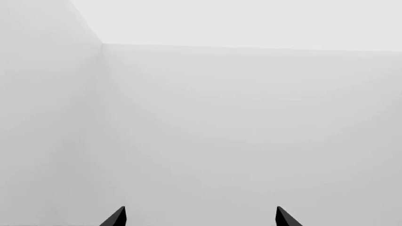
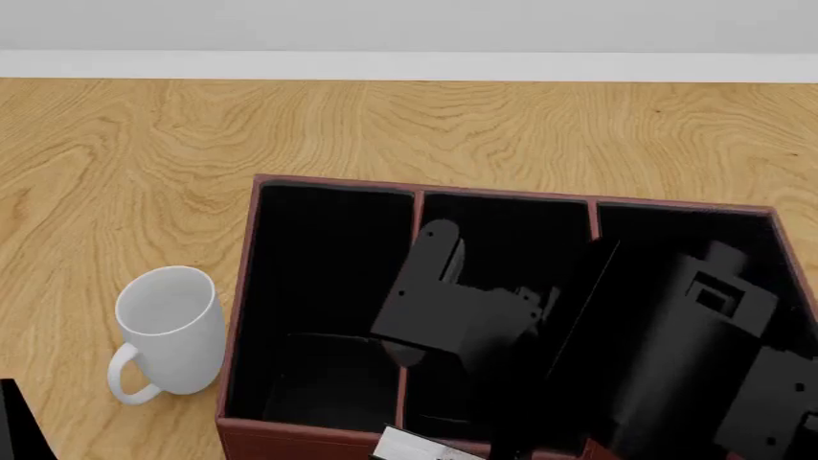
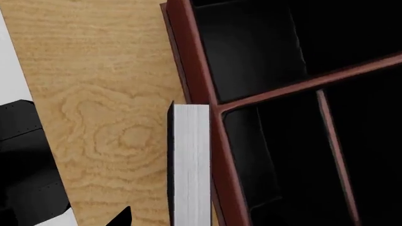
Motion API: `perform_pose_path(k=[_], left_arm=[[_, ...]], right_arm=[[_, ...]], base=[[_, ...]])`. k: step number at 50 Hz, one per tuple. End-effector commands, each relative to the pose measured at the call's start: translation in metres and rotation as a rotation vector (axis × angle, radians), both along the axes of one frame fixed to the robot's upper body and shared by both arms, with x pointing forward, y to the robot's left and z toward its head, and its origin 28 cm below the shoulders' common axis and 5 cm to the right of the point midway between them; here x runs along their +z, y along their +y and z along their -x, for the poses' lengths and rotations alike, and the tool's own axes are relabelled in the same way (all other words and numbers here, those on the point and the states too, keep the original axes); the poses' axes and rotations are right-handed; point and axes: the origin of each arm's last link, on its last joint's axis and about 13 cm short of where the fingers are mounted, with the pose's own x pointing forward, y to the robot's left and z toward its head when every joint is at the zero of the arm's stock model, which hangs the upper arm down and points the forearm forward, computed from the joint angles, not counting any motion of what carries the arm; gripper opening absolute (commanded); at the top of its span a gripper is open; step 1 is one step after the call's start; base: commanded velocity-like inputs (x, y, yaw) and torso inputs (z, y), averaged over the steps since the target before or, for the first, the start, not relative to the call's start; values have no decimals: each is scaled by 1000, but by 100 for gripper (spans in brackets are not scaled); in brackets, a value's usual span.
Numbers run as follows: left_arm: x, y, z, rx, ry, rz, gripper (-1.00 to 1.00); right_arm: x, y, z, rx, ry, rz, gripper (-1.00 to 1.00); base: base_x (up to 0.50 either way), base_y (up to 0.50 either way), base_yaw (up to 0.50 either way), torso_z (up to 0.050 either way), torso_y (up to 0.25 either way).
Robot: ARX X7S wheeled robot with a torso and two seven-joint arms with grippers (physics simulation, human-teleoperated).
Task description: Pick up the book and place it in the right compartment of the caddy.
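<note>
The book (image 3: 191,165) shows its white page edge between thin black covers, close beside the caddy's reddish-brown outer wall (image 3: 195,56). In the head view its white edge (image 2: 416,446) peeks out at the caddy's front wall (image 2: 306,436). My right gripper (image 3: 201,221) is open around the book: one black fingertip (image 3: 120,217) stands apart from the cover, and the other is lost against the black interior. My right arm (image 2: 461,316) reaches over the caddy and covers much of the right compartment (image 2: 639,225). My left gripper (image 1: 201,219) is open and empty, facing a blank white wall.
A white mug (image 2: 172,331) stands on the wooden table (image 2: 128,172) left of the caddy. A black robot part (image 2: 13,422) sits at the bottom left corner of the head view. The table's far edge meets a white wall (image 2: 409,29).
</note>
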Motion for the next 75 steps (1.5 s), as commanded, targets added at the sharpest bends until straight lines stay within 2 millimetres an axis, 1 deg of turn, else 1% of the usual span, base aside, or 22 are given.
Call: perform_pose_path(k=[1,12,18,35,51,75], left_arm=[[0,0,0,-1,0,2,100],[0,0,0,2,1,1,100],[0,0,-1,1,2,1,100],[-1,0,-1,1,9,0,100],[-1,0,-1,1,15,-1,100],[-2,0,-2,2,27,2,100]], right_arm=[[-8,6,-5,23,14,14,100],[-18,6,-13,9,27,22,100],[-23,6,-14,10,37,26,100],[-43,7,-14,19,78,38,100],[-55,7,-13,15,103,44,100],[-74,3,-16,-12,125,53,100]], base=[[0,0,0,0,0],[0,0,0,0,0],[0,0,0,0,0],[0,0,0,0,0],[0,0,0,0,0],[0,0,0,0,0]])
